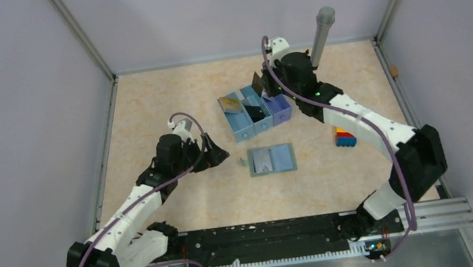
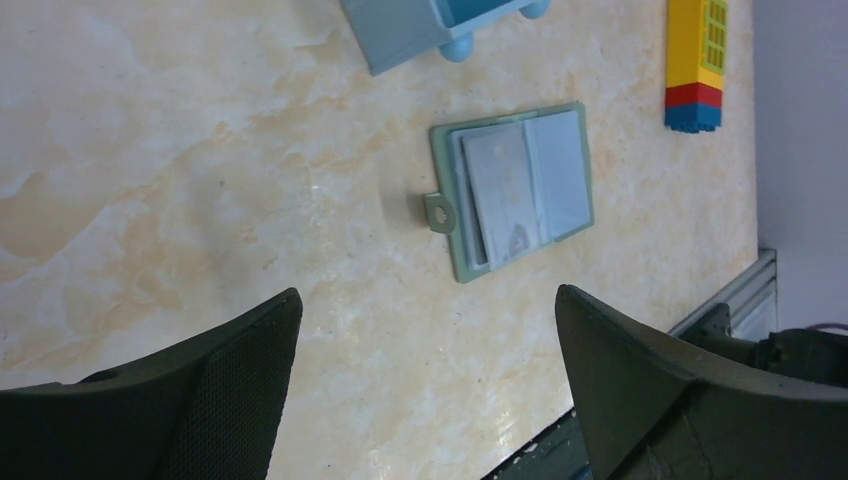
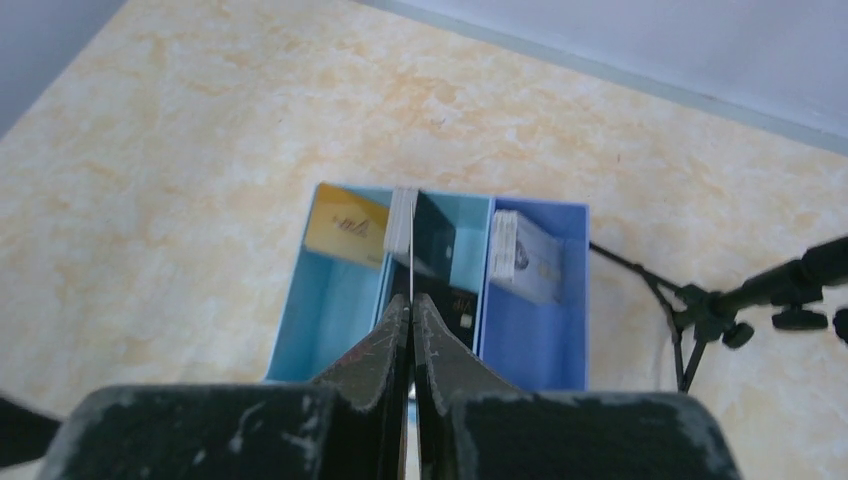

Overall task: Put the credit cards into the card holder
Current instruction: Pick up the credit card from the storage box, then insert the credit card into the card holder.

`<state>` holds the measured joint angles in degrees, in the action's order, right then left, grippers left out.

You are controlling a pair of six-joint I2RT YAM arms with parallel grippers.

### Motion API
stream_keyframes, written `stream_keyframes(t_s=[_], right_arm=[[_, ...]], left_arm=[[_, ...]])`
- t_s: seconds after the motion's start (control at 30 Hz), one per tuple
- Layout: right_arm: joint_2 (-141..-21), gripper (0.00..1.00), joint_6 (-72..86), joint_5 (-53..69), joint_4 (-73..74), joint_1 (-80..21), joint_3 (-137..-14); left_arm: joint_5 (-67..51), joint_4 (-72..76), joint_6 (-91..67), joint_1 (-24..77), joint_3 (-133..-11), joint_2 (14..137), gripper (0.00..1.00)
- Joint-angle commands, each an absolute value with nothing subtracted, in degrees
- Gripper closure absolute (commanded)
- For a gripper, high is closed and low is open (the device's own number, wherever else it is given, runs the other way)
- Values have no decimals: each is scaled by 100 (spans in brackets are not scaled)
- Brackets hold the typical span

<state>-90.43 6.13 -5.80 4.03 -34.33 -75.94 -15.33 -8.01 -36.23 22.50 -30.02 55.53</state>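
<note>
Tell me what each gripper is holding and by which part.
The right gripper pinches a credit card by one edge, holding it above the blue tray. The left gripper is open and holds nothing.

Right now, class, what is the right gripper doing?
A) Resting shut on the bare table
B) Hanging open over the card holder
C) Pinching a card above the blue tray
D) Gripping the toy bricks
C: the right gripper is shut on a thin card above the blue tray, well away from the card holder.
</note>
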Motion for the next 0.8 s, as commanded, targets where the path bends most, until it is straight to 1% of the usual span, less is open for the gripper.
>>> stream_keyframes(t_s=[0.0, 0.13, 0.3, 0.4, 0.6, 0.63, 0.67, 0.73, 0.77], right_arm=[[-8075, 100, 868, 336, 1009, -3476, -7059], [-7469, 100, 1027, 1436, 1614, -3476, -6563], [-7128, 100, 1100, 3067, 2204, -3480, -6112], [-7012, 100, 1207, 4051, 2173, -3481, -5799], [-6786, 100, 1483, 5252, 1651, -3491, -5327], [-6771, 100, 1528, 5408, 1549, -3490, -5280], [-6749, 100, 1532, 5511, 1482, -3489, -5255], [-6734, 100, 1532, 5569, 1423, -3495, -5247], [-6733, 100, 1520, 5588, 1435, -3497, -5247]], left_arm=[[-2408, -245, -3313, 2368, -3235, 5489, 5], [-2957, -45, -3138, 2680, -3313, 5465, 5], [-3323, 198, -2895, 3261, -3388, 5547, 4], [-3586, 375, -2908, 3612, -3366, 5695, 3], [-3594, 530, -2983, 4113, -3321, 5942, 2], [-3641, 592, -3018, 4190, -3319, 5986, 4], [-3726, 683, -3052, 4253, -3325, 6042, 8], [-3928, 927, -3192, 4347, -3303, 6132, 24], [-4015, 1114, -3290, 4376, -3266, 6152, 34]])
